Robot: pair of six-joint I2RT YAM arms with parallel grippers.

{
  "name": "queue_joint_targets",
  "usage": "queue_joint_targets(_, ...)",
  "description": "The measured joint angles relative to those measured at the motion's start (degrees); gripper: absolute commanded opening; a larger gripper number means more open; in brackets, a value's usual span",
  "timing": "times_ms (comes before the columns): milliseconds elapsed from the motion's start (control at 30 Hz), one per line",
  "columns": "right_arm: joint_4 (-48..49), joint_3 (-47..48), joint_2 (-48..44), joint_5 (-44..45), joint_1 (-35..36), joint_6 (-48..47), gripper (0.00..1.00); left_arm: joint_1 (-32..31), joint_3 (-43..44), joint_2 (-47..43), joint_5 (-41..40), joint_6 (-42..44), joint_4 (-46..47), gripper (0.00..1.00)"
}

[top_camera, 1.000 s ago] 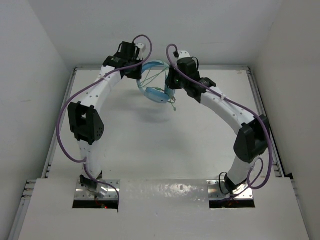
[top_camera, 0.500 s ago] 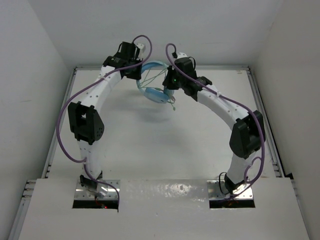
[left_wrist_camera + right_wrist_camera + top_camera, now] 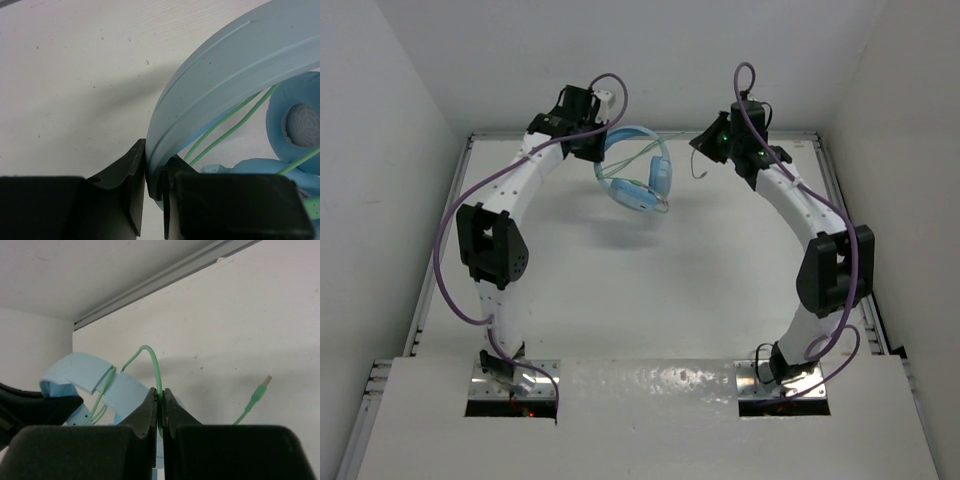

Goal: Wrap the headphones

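Observation:
The light blue headphones (image 3: 638, 170) hang above the table at the back middle. My left gripper (image 3: 601, 148) is shut on the curved headband (image 3: 215, 80), which runs up and right from my jaws in the left wrist view. An ear cup (image 3: 295, 120) and strands of the pale green cable (image 3: 235, 125) show to the right. My right gripper (image 3: 705, 148) is shut on the green cable (image 3: 156, 371), held to the right of the headphones. The cable's plug end (image 3: 257, 392) hangs free at the right of the right wrist view. The headband (image 3: 82, 371) shows at its left.
A metal rail (image 3: 825, 175) edges the white table on the right, another on the left (image 3: 440, 250). The back wall (image 3: 125, 265) stands close behind both grippers. Thick purple arm cables (image 3: 450, 240) loop beside each arm.
My right gripper has swung to the right, away from the headphones, pulling the green cable out with it. The left gripper and the headphones have stayed in place.

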Motion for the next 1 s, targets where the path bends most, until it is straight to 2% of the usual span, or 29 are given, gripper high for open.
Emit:
queue_joint_targets(367,2.7,-0.8,-1.6,-3.3,2.0,3.6,0.0,-0.2,-1.0,0.0,-2.0,1.3,0.0,0.0)
queue_joint_targets(700,5.8,-2.9,-6.5,-4.1,12.7,9.7,0.0,-0.3,3.5,3.6,-5.2,-2.3,-0.5,0.0)
queue_joint_targets(1000,10.3,-5.9,-5.4,-3.9,15.1,15.0,0.0,-0.3,5.7,3.8,-7.0,-5.6,-0.7,0.0)
